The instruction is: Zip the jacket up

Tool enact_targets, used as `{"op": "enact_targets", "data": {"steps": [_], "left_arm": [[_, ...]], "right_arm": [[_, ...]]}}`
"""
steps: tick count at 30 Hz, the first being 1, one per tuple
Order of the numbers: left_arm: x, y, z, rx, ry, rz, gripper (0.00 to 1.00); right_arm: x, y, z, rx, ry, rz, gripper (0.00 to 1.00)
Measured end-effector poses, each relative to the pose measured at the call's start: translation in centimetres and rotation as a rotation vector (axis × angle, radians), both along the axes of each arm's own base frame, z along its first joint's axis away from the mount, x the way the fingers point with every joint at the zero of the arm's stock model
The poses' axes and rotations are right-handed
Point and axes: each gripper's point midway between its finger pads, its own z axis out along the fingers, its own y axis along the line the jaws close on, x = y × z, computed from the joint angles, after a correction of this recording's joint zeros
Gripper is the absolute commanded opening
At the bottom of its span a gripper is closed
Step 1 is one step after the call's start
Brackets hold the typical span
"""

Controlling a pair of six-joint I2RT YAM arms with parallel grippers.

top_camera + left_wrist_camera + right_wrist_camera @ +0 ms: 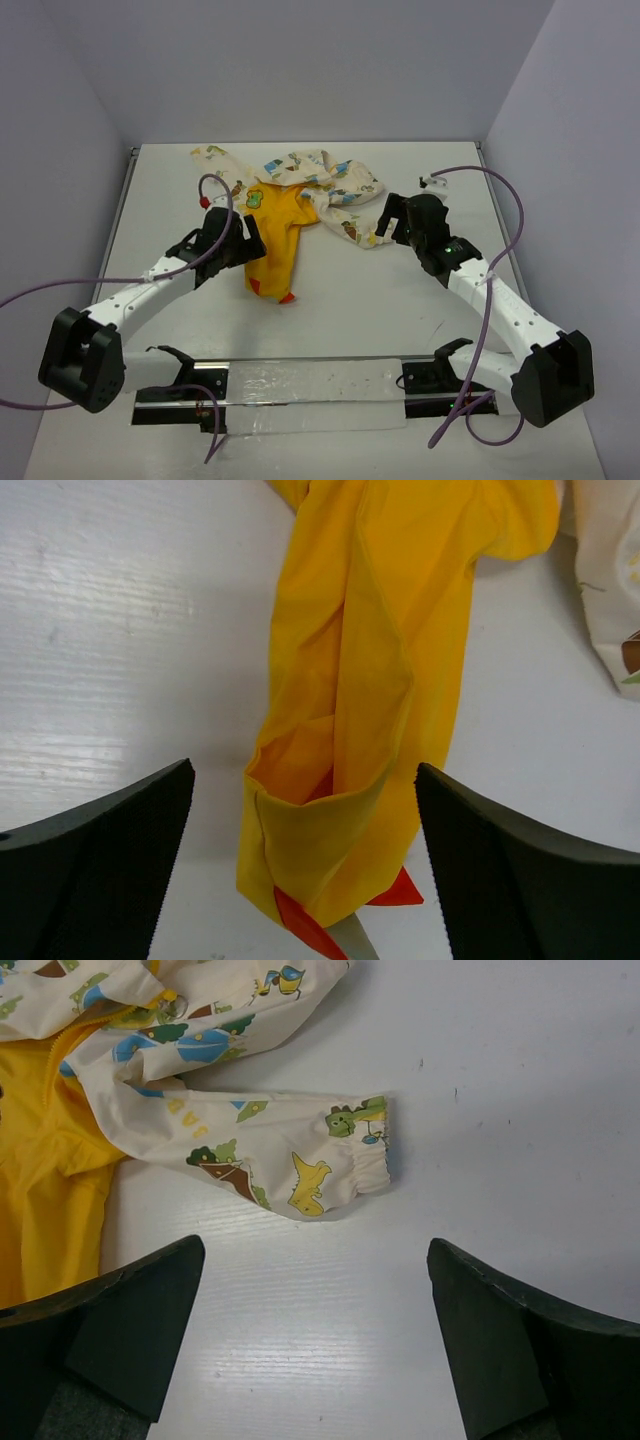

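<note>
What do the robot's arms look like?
The left arm and right arm are white tubes with chunky black joints. A thin purple cable loops off each one. The fingers are flat black wedges with a rough, dotted face. A tiny green light glows on the right arm.

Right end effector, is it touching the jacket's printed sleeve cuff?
Apart. The right wrist view shows bare table between the open right end effector and the sleeve cuff.

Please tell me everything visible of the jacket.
The jacket lies crumpled on the white table. Its cloth looks soft and thin: cream with small colourful cartoons, and a bright yellow part with a green patch and red tips. One cream sleeve, cuff gathered, lies flat. The left gripper and right gripper, both open, do not touch it.
</note>
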Motion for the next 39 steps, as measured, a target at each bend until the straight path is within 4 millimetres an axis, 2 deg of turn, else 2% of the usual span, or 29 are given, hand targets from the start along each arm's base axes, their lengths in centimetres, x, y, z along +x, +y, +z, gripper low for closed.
{"op": "enact_targets", "data": {"steps": [3,4,5,7,9,11,13,14,16,17,19,20,21,23,25,26,28,30,33,36,39], "left_arm": [[-0.4,-0.9,-2.1,0.003,0.05,-0.021,0.32],[-0.5,-1.5,-2.7,0.002,0.066,-0.033,0.11],[-0.6,-2.0,-3.2,0.003,0.078,-0.05,0.0],[-1.1,-3.2,-4.0,0.017,0.106,-0.091,0.0],[-1.2,-5.1,-3.5,0.024,0.105,-0.141,0.0],[-1.0,-8.3,-1.1,0.007,0.06,-0.214,0.0],[-1.3,-12.6,2.7,-0.03,-0.025,-0.321,0.0],[-1.7,-15.1,4.8,-0.058,-0.071,-0.381,0.0],[-3.2,-20.1,8.5,-0.109,-0.15,-0.51,0.03],[-4.2,-22.5,9.8,-0.127,-0.176,-0.574,0.11],[-6.5,-27.5,10.7,-0.133,-0.192,-0.709,0.63],[-7.7,-29.9,10.5,-0.132,-0.19,-0.77,0.75],[-8.9,-31.8,9.9,-0.126,-0.178,-0.816,0.8],[-11.4,-33.7,6.5,-0.051,-0.114,-0.889,0.89],[-13.1,-33.1,2.7,0.057,-0.033,-0.925,0.92],[-13.4,-32.1,1.2,0.105,0.001,-0.92,0.92],[-13.2,-29.6,-0.5,0.183,0.038,-0.885,0.87],[-12.4,-27.2,-0.8,0.23,0.055,-0.838,0.81],[-10.5,-24.1,0.6,0.185,0.032,-0.74,0.76],[-8.2,-19.8,2.5,0.081,0.0,-0.596,0.79],[-5.6,-16.1,3.9,-0.023,-0.03,-0.426,0.92]], "right_arm": [[-0.1,0.0,-0.2,-0.003,0.008,0.0,1.0],[-0.1,0.0,-0.2,-0.004,0.009,0.0,1.0],[-0.1,0.0,-0.2,-0.004,0.009,0.0,1.0],[-0.1,-0.1,-0.2,-0.005,0.009,-0.002,1.0],[-0.2,-0.5,-0.1,-0.015,0.005,-0.019,1.0],[-0.5,-1.6,0.5,-0.045,0.0,-0.06,1.0],[-0.9,-2.8,1.9,-0.075,-0.028,-0.102,1.0],[-1.0,-3.5,3.3,-0.088,-0.058,-0.126,1.0],[-1.3,-4.7,7.1,-0.093,-0.151,-0.166,1.0],[-1.7,-5.3,9.1,-0.089,-0.204,-0.186,1.0],[-2.8,-6.8,13.4,-0.073,-0.316,-0.235,1.0],[-3.4,-7.5,15.1,-0.065,-0.361,-0.259,1.0],[-4.0,-8.1,16.3,-0.059,-0.396,-0.278,1.0],[-5.3,-9.2,18.2,-0.043,-0.454,-0.313,1.0],[-6.1,-9.9,19.0,-0.037,-0.48,-0.336,1.0],[-6.1,-10.0,18.9,-0.039,-0.48,-0.341,1.0],[-5.8,-9.8,17.8,-0.051,-0.456,-0.334,1.0],[-5.4,-9.5,16.0,-0.073,-0.409,-0.32,1.0],[-4.7,-8.6,13.4,-0.083,-0.347,-0.279,1.0],[-4.0,-7.1,10.7,-0.09,-0.274,-0.205,1.0],[-3.4,-4.9,8.7,-0.078,-0.209,-0.1,1.0]]}}
